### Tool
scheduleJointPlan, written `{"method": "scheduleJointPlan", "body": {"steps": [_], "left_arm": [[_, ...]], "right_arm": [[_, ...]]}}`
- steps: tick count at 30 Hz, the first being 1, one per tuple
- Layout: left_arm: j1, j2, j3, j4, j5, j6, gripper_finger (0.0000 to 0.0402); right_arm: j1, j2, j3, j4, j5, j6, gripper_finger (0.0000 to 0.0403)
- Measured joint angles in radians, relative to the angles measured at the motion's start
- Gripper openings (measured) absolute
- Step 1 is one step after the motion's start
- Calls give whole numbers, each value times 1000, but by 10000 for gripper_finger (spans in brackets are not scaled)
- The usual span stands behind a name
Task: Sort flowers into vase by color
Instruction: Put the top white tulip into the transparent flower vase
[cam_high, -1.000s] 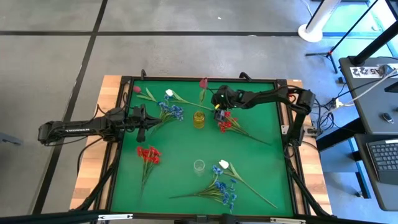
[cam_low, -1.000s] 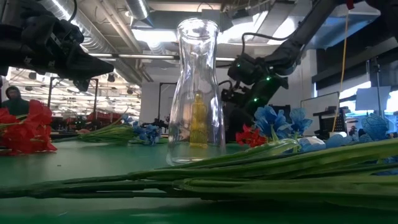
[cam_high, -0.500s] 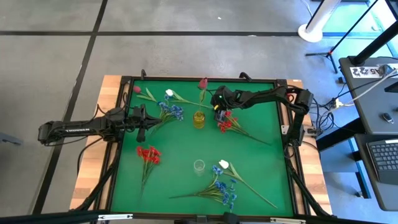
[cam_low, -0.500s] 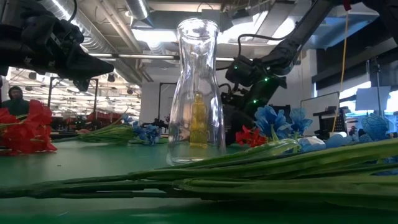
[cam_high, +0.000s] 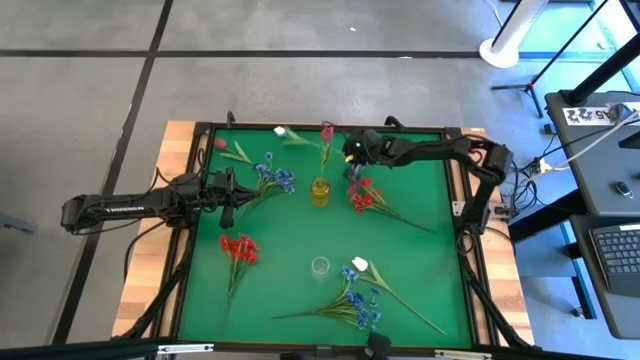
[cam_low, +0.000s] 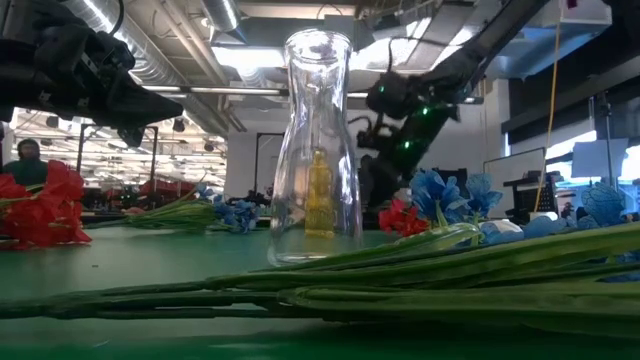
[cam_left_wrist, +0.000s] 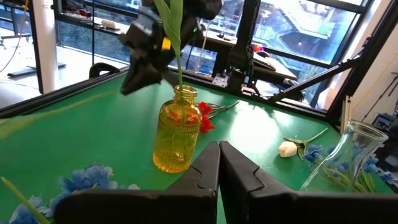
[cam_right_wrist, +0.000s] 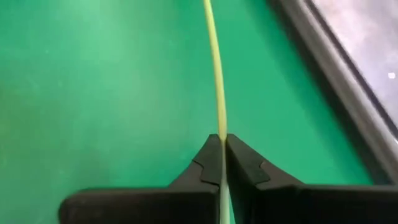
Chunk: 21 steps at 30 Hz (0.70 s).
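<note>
— What has changed since a second ago?

— The right gripper (cam_high: 350, 150) has pinched a thin green stem (cam_right_wrist: 215, 81) and lifted it. Its fingers (cam_right_wrist: 208, 163) are pressed together on that stem, which runs straight out between them. A second ago the white-bud flower (cam_high: 281, 132) lay on the green table (cam_high: 420, 260) beside the blue cluster (cam_high: 277, 178); now its bud is up near the far edge of the mat, and the stem stretches from there back to the gripper.

— And the arm itself?

— It has risen and pulled back a little toward the far rail. In the low view the right gripper sits higher than it did, above the red flowers (cam_low: 402, 217) behind the clear vase (cam_low: 318, 150).

— Where are the vases?

— The yellow vase (cam_high: 319, 191) stands in the middle of the table, the clear vase nearer the front. From the left wrist camera, the lifted stem hangs to the left of the yellow vase (cam_left_wrist: 179, 129).

— The left side?

— The left gripper (cam_high: 228, 195) waits at the left edge of the table with its fingers together, holding nothing, unchanged. The other flowers have not moved: the red cluster (cam_high: 240, 247) at left, the red flowers by the yellow vase, the blue and white bunch (cam_high: 358, 295) at front.
</note>
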Motion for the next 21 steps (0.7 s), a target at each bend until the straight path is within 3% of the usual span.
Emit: {"method": "scheduleJointPlan", "body": {"steps": [12, 21], "left_arm": [[0, 0, 0, 0, 0, 0, 0], [0, 0, 0, 0, 0, 0, 0]], "right_arm": [[-86, -335, 1, -198, -5, 125, 3], [-83, -637, 1, -248, -125, 177, 1]]}}
